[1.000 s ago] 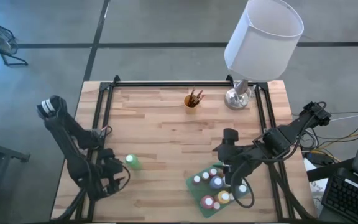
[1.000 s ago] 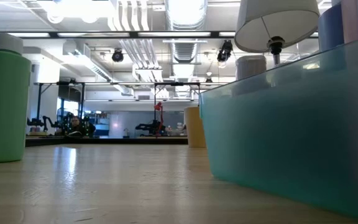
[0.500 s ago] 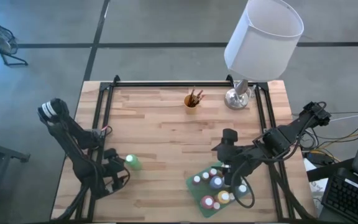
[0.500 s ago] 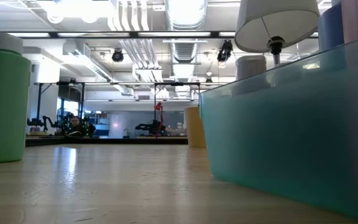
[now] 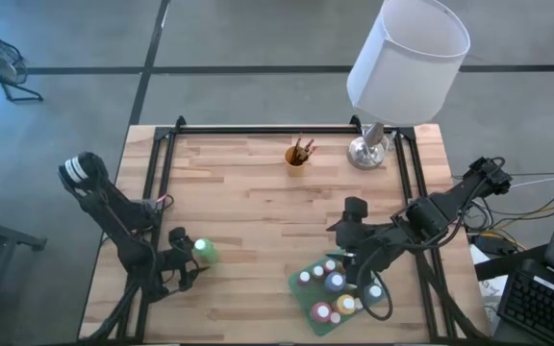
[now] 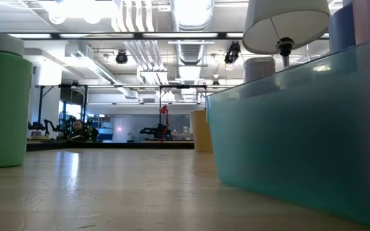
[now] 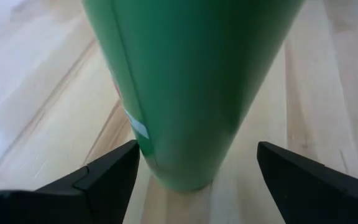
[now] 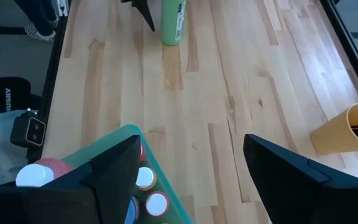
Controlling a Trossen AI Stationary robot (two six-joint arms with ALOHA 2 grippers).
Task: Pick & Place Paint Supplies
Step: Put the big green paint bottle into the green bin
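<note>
- My left tool stands with its fingers spread on either side of the green bottle, so the bottle fills that gap.
- The middle of the counter lies bare between the green bottle and the tray.
- The tray, packed with bottles, blocks the near right corner under my right tool.
- At the far edge stand the brush cup and the lamp, just apart.

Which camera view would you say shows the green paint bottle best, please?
The low view: the green paint bottle stands almost whole, upright on the wood. The left wrist view shows only its body between the open left tool fingers. The right wrist view shows only its lower part; the high view mostly its top.
</note>
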